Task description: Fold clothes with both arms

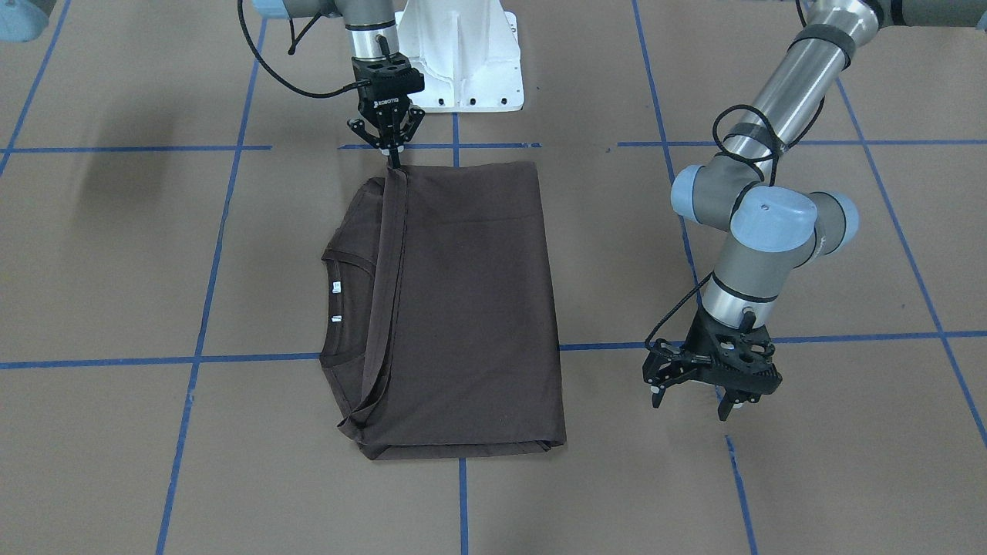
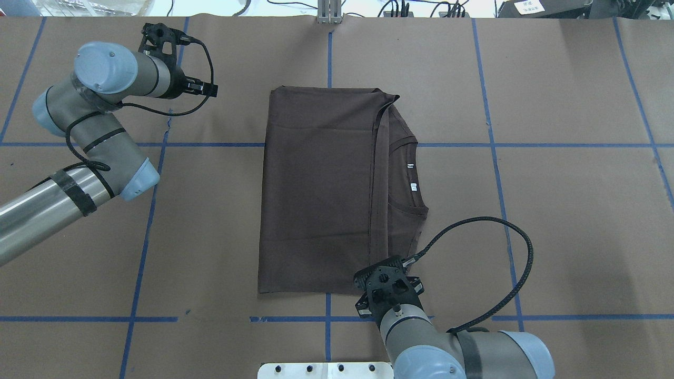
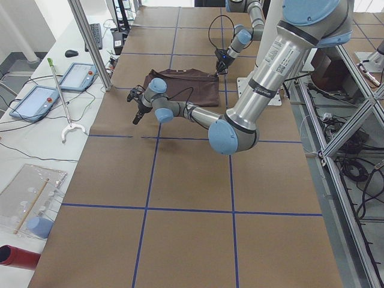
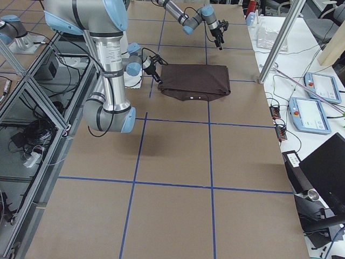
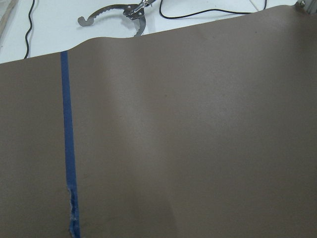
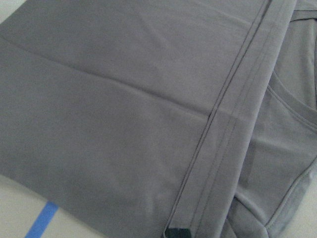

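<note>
The dark brown T-shirt [image 1: 463, 308] lies folded into a rectangle in the middle of the table, also seen in the overhead view [image 2: 316, 195]. Its collar with small white labels [image 1: 336, 289] sticks out on one side. My right gripper [image 1: 394, 154] points down at the shirt's near corner, fingers together on the folded hem edge. The right wrist view shows that hem [image 6: 218, 119] with a dark fingertip [image 6: 177, 232] at the bottom. My left gripper [image 1: 692, 405] is open and empty, hovering over bare table well to the side of the shirt.
The white pedestal base [image 1: 463, 54] stands just behind the right gripper. Blue tape lines [image 1: 254, 358] cross the brown table cover. A metal grabber tool [image 5: 124, 12] lies past the table's far edge. Tablets [image 3: 75, 75] lie on the side bench.
</note>
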